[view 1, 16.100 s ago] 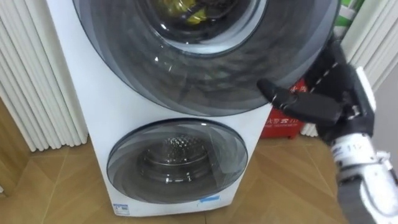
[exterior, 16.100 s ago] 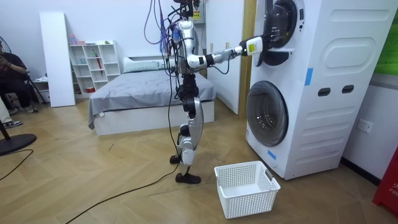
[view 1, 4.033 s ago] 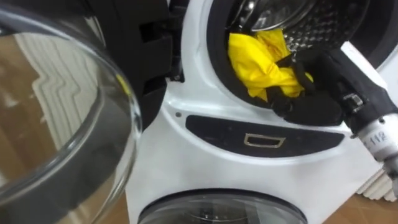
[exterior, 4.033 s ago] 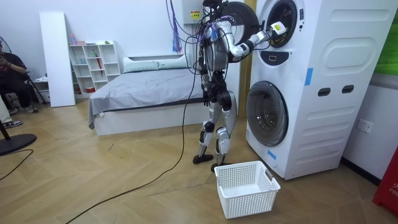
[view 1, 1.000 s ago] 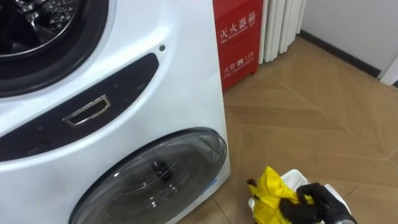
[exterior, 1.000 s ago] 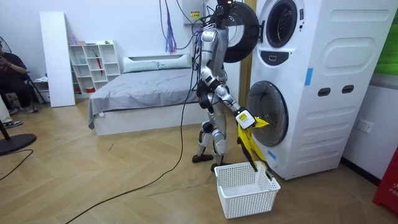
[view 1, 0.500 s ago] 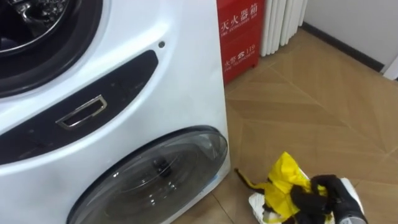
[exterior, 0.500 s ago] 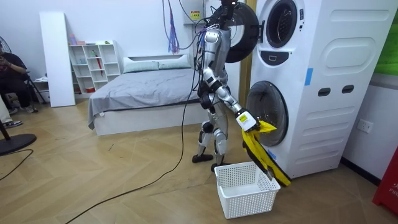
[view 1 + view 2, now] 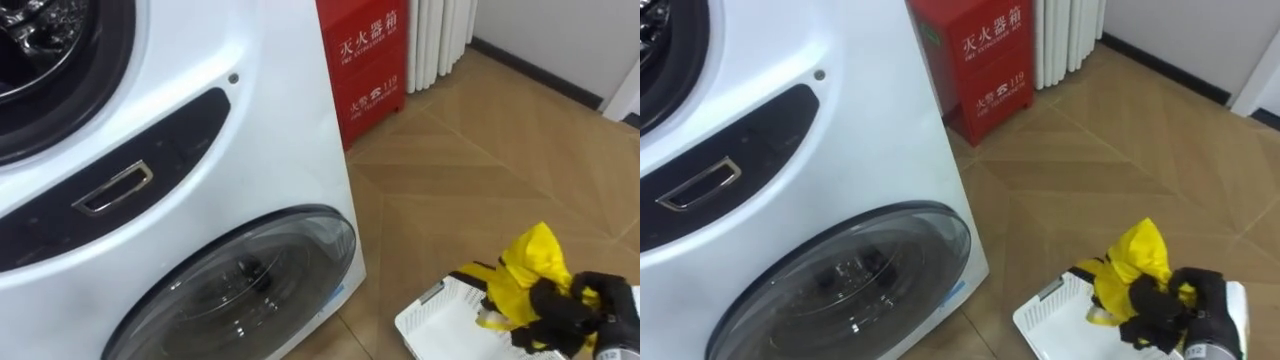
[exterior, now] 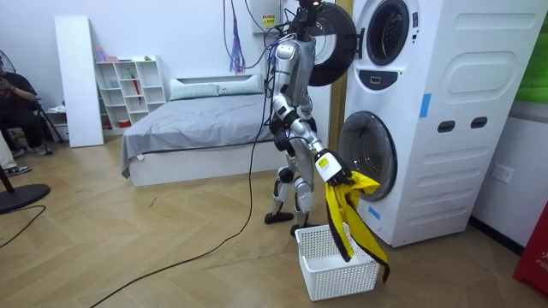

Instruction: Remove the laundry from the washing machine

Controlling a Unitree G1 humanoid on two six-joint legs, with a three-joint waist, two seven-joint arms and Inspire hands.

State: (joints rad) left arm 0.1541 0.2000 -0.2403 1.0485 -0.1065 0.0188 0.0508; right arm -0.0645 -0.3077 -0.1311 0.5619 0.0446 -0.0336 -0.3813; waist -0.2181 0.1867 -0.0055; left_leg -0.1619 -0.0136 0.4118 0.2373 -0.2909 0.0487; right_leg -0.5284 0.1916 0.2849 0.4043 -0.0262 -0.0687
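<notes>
My right hand (image 9: 568,308) is shut on a yellow garment (image 9: 523,278) with dark trim, held low over the white laundry basket (image 9: 437,325). In the room view the garment (image 10: 347,214) hangs long from the hand (image 10: 328,169), its lower end dropping into the basket (image 10: 338,267) on the floor before the stacked white washing machine (image 10: 428,111). The upper machine's round door (image 10: 330,34) stands swung open. The edge of the upper drum opening (image 9: 40,50) shows at top left. I stand beside the machine, leaning towards the basket.
The lower machine's round glass door (image 9: 240,290) is closed. A red cabinet (image 9: 362,65) and a white radiator (image 9: 440,40) stand behind the machine. A bed (image 10: 197,128), white shelves (image 10: 124,85) and a seated person (image 10: 17,103) are across the wooden floor.
My right hand has carried the yellow garment across and down, so it now hangs over the basket. The eye view has shifted to the right, bringing the basket into sight.
</notes>
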